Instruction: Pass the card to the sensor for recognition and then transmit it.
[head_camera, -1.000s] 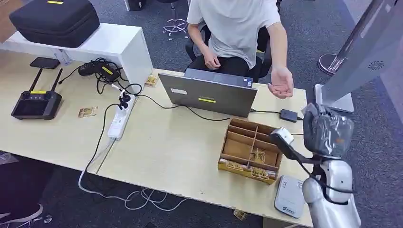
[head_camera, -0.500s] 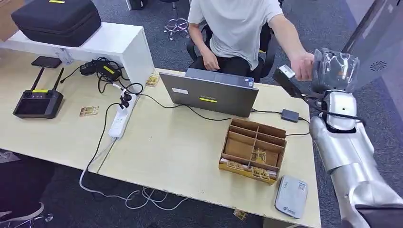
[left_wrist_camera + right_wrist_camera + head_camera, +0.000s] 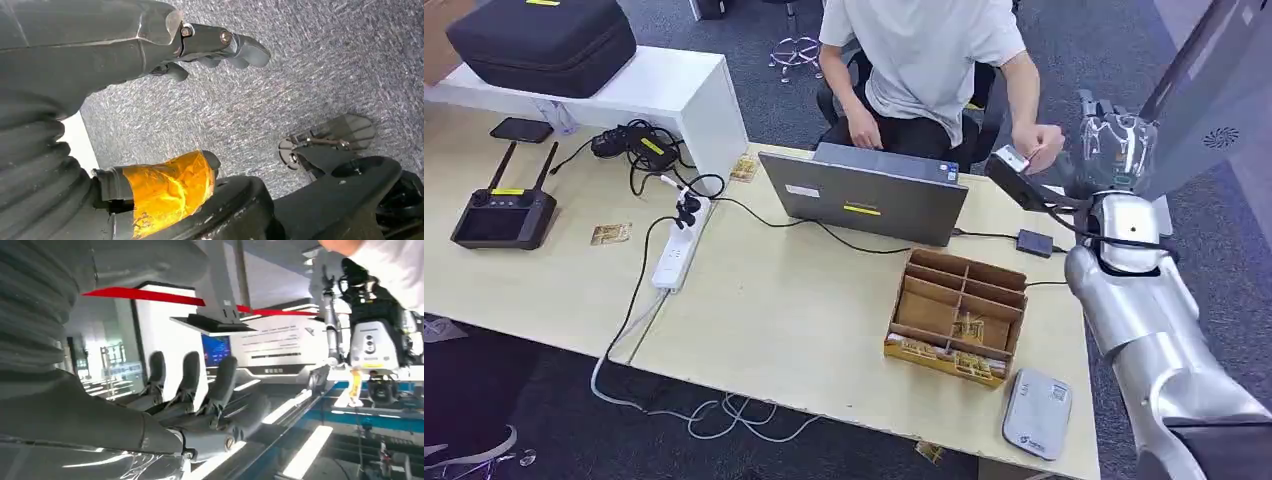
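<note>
My right hand (image 3: 1114,145) is raised past the table's far right corner, fingers spread, with nothing in it. In the right wrist view its fingers (image 3: 200,390) stretch out bare. A seated person's hand (image 3: 1041,146) hovers just left of it, curled closed; whether it holds a card I cannot tell. The grey sensor pad (image 3: 1036,412) lies at the table's front right edge. A cardboard box (image 3: 954,318) with dividers holds yellow cards. My left hand (image 3: 200,100) hangs over the carpet, its fingers apart from the orange-taped thumb (image 3: 170,185), holding nothing.
An open laptop (image 3: 864,198) stands between the box and the person. A tilted grey screen stand (image 3: 1204,110) rises right beside my raised arm. A power strip (image 3: 674,255), cables and a black controller (image 3: 502,215) lie to the left. Loose cards (image 3: 610,234) sit on the table.
My right arm rose from beside the box to the person's hand at the far right. The person's hand met it, then drew back closed, and my fingers spread.
</note>
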Robot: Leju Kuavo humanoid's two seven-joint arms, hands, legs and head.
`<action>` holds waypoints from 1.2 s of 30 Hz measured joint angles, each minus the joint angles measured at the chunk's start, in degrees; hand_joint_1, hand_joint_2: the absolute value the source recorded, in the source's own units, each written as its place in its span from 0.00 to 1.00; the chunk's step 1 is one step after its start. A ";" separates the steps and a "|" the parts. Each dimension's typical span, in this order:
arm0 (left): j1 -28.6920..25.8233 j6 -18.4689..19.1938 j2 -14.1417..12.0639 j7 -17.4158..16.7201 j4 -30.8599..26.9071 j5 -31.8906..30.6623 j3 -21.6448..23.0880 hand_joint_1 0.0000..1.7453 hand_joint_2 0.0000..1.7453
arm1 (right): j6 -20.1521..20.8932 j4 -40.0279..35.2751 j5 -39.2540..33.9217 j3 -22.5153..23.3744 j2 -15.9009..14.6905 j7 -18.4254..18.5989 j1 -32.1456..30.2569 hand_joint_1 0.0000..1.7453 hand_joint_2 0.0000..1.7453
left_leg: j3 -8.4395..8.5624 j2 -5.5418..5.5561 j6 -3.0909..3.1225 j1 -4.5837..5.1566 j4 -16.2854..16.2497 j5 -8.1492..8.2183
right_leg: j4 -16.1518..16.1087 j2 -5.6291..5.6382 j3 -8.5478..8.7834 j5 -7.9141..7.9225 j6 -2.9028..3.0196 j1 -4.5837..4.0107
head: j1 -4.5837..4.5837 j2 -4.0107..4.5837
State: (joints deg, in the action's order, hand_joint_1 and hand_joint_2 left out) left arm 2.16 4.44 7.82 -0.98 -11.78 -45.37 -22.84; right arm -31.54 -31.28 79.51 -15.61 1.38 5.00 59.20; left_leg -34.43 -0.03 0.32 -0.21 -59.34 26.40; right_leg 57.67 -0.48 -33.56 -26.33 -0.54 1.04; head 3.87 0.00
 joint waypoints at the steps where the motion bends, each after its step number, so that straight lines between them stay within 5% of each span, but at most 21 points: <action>1: -0.01 -0.24 0.00 0.00 0.00 0.15 0.00 0.00 1.00 | -0.52 -1.01 -1.38 0.02 0.00 -1.57 -0.96 0.00 1.00 | 0.01 -0.01 0.00 0.00 0.00 0.00 | -0.01 0.00 0.00 0.00 0.00 0.00 | -0.02 0.00; 6: -0.05 -0.59 0.02 -0.15 0.00 0.74 -0.22 0.00 1.00 | -0.85 -11.10 -6.70 0.15 -0.39 -6.46 -8.86 0.00 1.00 | 0.03 0.02 0.00 0.00 -0.01 0.00 | -0.02 -0.02 0.01 0.01 0.00 0.00 | -0.02 0.00; 15: -0.46 -1.40 0.59 -0.77 0.00 2.21 -2.58 0.00 1.00 | 0.04 -43.07 -7.32 0.13 -4.11 -9.39 -33.78 0.00 1.00 | -0.07 -0.03 0.01 0.02 0.01 0.22 | -0.06 0.03 -0.06 -0.10 -0.08 0.01 | 0.00 0.00; 21: -0.45 -1.59 0.83 -0.81 0.00 3.00 -3.69 0.00 1.00 | 0.29 -51.48 -6.75 0.15 -5.77 -10.42 -39.19 0.00 1.00 | 0.00 0.03 0.00 0.00 0.00 0.22 | -0.09 -0.08 0.00 -0.12 -0.06 0.00 | -0.02 0.00; 30: -0.70 -2.67 1.46 -1.25 0.00 4.46 -6.62 0.00 1.00 | -0.37 -66.50 -5.04 0.39 -10.07 -13.00 -58.44 0.00 1.00 | -0.05 0.04 0.07 0.02 0.01 0.40 | -0.10 -0.12 -0.01 -0.24 -0.06 0.01 | -0.02 0.00; 36: -0.61 -2.73 1.75 -1.25 0.00 4.98 -8.24 0.00 1.00 | 6.28 -67.38 -5.37 0.00 -11.72 -13.28 -62.99 0.00 1.00 | -0.03 -0.01 0.10 0.01 0.01 0.41 | -0.10 -0.05 0.00 -0.25 -0.07 0.00 | -0.02 0.00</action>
State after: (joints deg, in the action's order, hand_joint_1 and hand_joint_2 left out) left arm 1.55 1.70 9.57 -2.23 -11.78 -40.39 -31.08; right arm -25.27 -98.66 74.14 -15.61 -10.34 -8.28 -3.79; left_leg -34.46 -0.03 0.41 -0.19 -59.33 26.81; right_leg 57.56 -0.53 -33.56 -26.58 -0.61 1.05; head 3.85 0.00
